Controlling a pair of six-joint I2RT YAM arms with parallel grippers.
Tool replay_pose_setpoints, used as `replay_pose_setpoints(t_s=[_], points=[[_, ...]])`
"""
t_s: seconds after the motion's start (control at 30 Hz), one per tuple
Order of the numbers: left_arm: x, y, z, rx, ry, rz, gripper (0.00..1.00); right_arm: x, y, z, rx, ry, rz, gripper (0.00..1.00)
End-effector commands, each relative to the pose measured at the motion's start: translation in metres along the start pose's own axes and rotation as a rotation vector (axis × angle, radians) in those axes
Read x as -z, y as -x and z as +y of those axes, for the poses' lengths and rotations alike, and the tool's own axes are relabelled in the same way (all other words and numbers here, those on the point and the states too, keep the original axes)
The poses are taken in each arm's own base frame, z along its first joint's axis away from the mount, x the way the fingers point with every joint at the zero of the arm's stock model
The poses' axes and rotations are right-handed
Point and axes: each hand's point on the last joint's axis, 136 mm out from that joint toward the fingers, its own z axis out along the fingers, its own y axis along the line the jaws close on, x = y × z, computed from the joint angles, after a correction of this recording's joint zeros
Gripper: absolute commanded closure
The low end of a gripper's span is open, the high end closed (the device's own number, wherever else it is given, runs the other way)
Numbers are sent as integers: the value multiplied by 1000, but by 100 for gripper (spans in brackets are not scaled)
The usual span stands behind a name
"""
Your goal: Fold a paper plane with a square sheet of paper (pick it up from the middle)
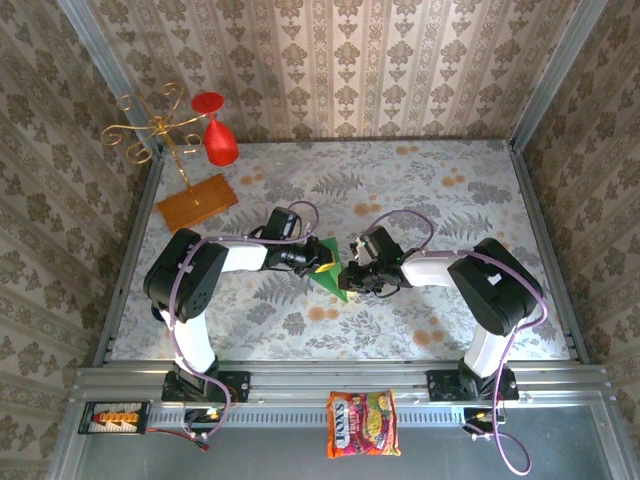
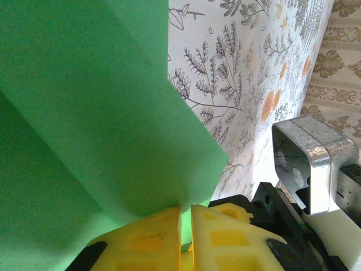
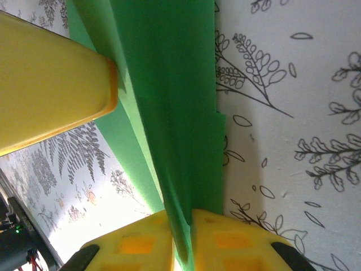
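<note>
The square sheet of paper (image 1: 330, 276) is bright green and folded into a narrow pointed shape, held just above the flowered table between both grippers. My left gripper (image 1: 320, 258) is shut on its upper left part; in the left wrist view the yellow fingers (image 2: 152, 237) pinch a folded edge of the paper (image 2: 96, 113). From the right, my right gripper (image 1: 350, 276) is shut on it too. In the right wrist view a folded flap of the paper (image 3: 175, 113) runs down between the yellow fingertips (image 3: 225, 243). One yellow finger of the left gripper (image 3: 51, 96) shows at the upper left there.
An orange-brown board (image 1: 196, 203) with a gold wire stand (image 1: 150, 128) and a red glass (image 1: 218, 142) sits at the back left. A snack packet (image 1: 362, 424) lies on the front rail. Patterned walls enclose the table (image 1: 460, 190).
</note>
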Motion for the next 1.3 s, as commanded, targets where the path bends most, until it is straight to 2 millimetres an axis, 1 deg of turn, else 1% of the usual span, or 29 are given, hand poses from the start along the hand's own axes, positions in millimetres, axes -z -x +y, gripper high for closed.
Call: replay_pose_setpoints(t_s=[0.0, 0.3, 0.57, 0.67, 0.8, 0.87, 0.97, 1.27], points=[[6, 3, -21, -62, -32, -10, 87, -9, -16, -25, -66, -58, 43, 85], [17, 7, -30, -91, -67, -51, 85, -9, -22, -43, -92, -67, 64, 87], [22, 8, -40, -129, -116, -81, 85, -2, -27, -47, -75, 22, 190, 87], [22, 9, -37, -129, -114, -94, 85, -1, -22, -46, -61, 36, 211, 88], [20, 10, -29, -117, -106, -100, 85, -2, -11, -44, -45, 28, 221, 88], [20, 11, -30, -120, -111, -97, 85, -1, -8, -45, -49, 24, 219, 88], [17, 12, -28, -125, -99, -85, 85, 3, -9, -49, -56, 13, 205, 88], [7, 3, -19, -138, -55, -26, 87, 6, -9, -47, -54, 20, 163, 86]])
